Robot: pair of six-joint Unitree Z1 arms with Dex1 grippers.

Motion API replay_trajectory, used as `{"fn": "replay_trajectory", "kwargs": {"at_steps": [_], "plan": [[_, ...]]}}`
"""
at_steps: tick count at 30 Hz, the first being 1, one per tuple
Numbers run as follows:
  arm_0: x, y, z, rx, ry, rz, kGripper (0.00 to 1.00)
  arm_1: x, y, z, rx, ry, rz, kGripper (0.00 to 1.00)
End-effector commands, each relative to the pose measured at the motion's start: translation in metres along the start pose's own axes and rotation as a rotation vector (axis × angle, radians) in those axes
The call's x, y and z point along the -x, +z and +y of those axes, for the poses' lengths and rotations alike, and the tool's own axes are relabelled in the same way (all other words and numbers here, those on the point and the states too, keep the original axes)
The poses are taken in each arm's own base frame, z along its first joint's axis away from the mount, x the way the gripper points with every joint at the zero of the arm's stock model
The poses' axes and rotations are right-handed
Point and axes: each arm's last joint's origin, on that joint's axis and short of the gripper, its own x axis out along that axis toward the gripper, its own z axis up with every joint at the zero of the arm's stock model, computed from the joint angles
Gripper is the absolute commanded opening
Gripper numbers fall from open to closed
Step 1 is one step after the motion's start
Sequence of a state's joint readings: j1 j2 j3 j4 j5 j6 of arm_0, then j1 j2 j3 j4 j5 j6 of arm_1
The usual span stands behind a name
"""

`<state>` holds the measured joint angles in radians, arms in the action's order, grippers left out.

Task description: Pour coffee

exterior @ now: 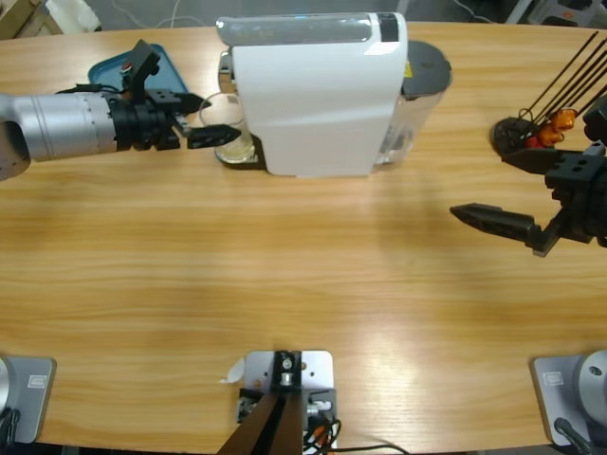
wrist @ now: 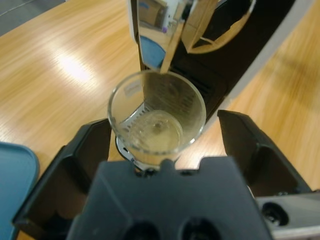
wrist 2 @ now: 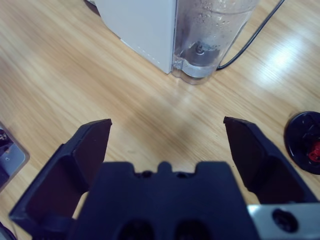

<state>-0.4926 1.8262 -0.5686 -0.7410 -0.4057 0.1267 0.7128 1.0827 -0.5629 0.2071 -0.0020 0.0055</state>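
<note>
A small clear glass point(wrist: 156, 117) stands on the drip tray under the spout of the white coffee machine point(exterior: 318, 90). A shallow layer of pale yellowish coffee point(wrist: 156, 134) lies in its bottom. My left gripper point(wrist: 165, 125) is open, one jaw on each side of the glass, with a gap at both sides. In the high view the left gripper point(exterior: 211, 118) comes in from the left edge, and the glass point(exterior: 235, 144) sits at its jaw tips. My right gripper point(exterior: 488, 185) hovers open over bare wood at the right, nothing between its jaws. The right wrist view looks along that gripper point(wrist 2: 168, 126).
A blue tray point(exterior: 123, 64) lies behind the left arm at the table's far left. The machine's clear water tank point(wrist 2: 210, 35) and a black cable point(wrist 2: 255, 35) are at its right side. A black capsule stand point(exterior: 526, 128) with orange capsules sits far right.
</note>
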Motion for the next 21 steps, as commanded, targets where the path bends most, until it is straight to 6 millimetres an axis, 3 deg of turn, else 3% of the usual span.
{"fn": "replay_trajectory", "kwargs": {"at_steps": [1,11,14,21], "plan": [[-0.022,-0.009,0.010,0.027,-0.021,0.034,0.915,-0.008,-0.002,0.001,0.014,0.002,0.036,1.000],[-0.032,-0.016,0.012,0.040,-0.055,0.054,0.814,-0.010,-0.001,0.001,0.014,0.001,0.044,1.000],[-0.033,-0.018,0.012,0.044,-0.060,0.062,0.606,-0.010,-0.001,0.001,0.014,0.001,0.044,1.000],[-0.016,-0.010,0.015,0.040,-0.022,0.026,0.600,-0.010,-0.001,0.001,0.014,0.003,0.045,1.000]]}}
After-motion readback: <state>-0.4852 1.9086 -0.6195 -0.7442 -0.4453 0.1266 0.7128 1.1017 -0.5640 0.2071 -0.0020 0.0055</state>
